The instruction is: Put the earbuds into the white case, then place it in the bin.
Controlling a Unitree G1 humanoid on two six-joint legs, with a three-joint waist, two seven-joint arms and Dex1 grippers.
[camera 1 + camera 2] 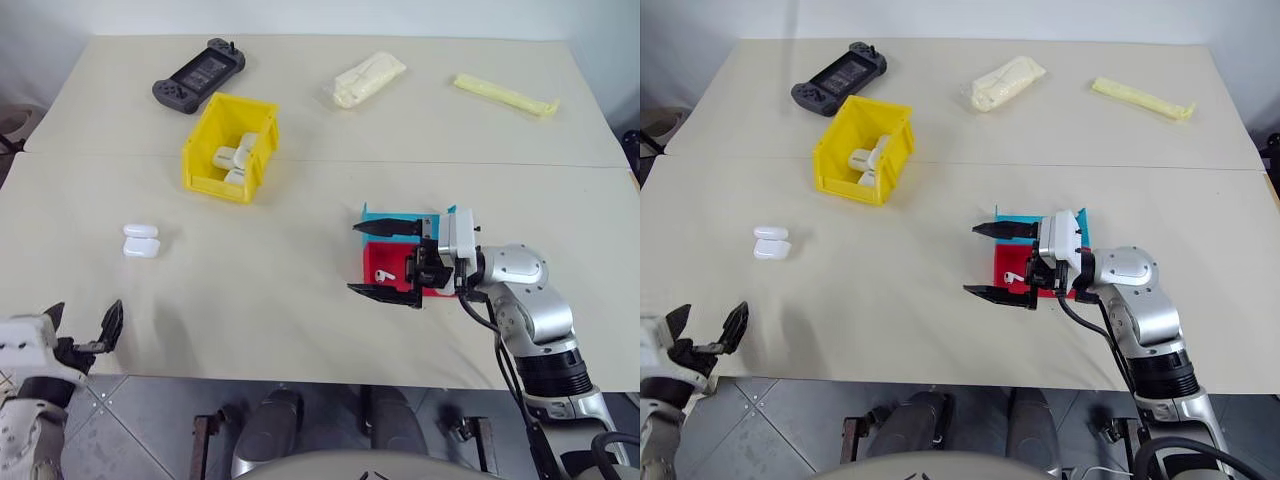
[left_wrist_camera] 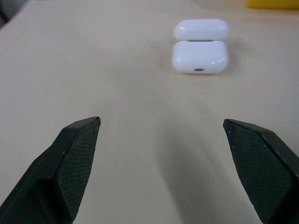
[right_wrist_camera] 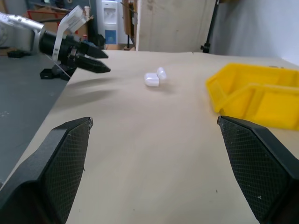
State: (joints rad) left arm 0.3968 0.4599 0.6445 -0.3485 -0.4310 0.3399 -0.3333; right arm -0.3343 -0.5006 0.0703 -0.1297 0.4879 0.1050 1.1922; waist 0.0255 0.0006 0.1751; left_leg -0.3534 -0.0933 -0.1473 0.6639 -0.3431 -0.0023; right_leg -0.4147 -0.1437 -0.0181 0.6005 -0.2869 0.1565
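Left gripper (image 1: 85,325) sits low at the near-left edge of the table (image 1: 300,290), fingers spread wide, nothing between them. Straight ahead of it, a short way up the table, lies the white case (image 1: 140,243), lid flipped open, well apart from the fingertips. The left wrist view brings it close: the case (image 2: 200,57) lies flat with its lid folded back behind it, framed in the gap between the two black fingers, bare table all around.

Over to the right gripper (image 1: 385,260): jaws wide apart too, pointing across the table toward the robot's left, hovering over the red tray (image 1: 380,265), which lies just this side of the cyan tray (image 1: 375,214). One earbud (image 1: 385,274) lies white on the red tray, between the two fingers as seen from above. I cannot tell whether a finger touches it.

Farther up the table stands the bin (image 1: 230,147), yellow, with white items already inside. The right wrist view looks along the table and catches the bin's side (image 3: 254,95), the case (image 3: 154,77) and the left gripper (image 3: 91,60) beyond, a side-on look the head views lack.

Far edge: a dark game controller (image 1: 198,76), a pale packet (image 1: 368,79), a yellow strip (image 1: 505,96).
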